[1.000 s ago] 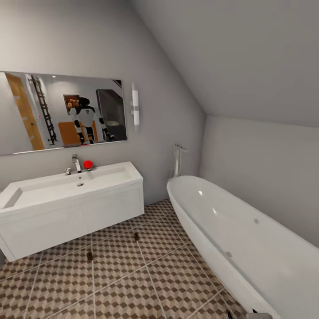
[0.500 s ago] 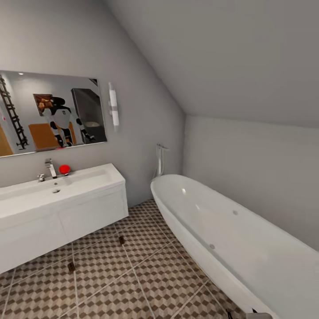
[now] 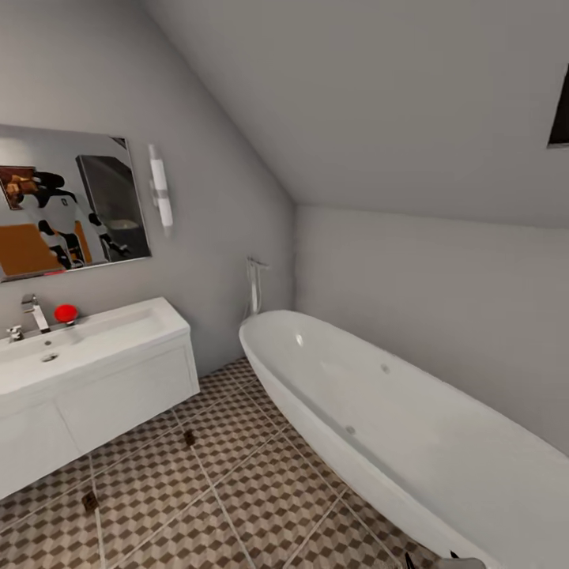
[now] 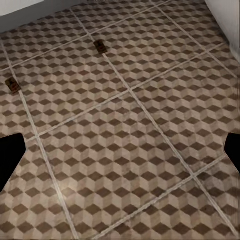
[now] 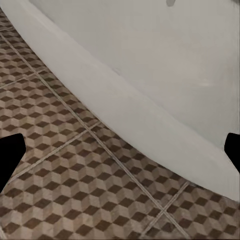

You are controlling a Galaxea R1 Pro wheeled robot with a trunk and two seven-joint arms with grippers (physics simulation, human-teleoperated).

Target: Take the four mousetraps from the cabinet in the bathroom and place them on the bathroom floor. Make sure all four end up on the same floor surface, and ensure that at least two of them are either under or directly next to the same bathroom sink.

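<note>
Two mousetraps (image 3: 189,437) (image 3: 90,500) lie on the bathroom floor (image 3: 253,490) just before the bathroom sink (image 3: 87,348); two presumably remain; both grippers (image 4: 120,155) (image 5: 120,155) look spread, empty.

On my left the wide white rectangular sink (image 3: 87,344) stands against the wall, below the mirror (image 3: 67,201). Right of it the rounded white bathtub (image 3: 379,411) runs along the far wall. Two tiny flat dark-brown mousetraps (image 3: 189,437) (image 3: 90,500) lie on the cube-patterned tile floor (image 3: 229,490) just before the sink.
</note>
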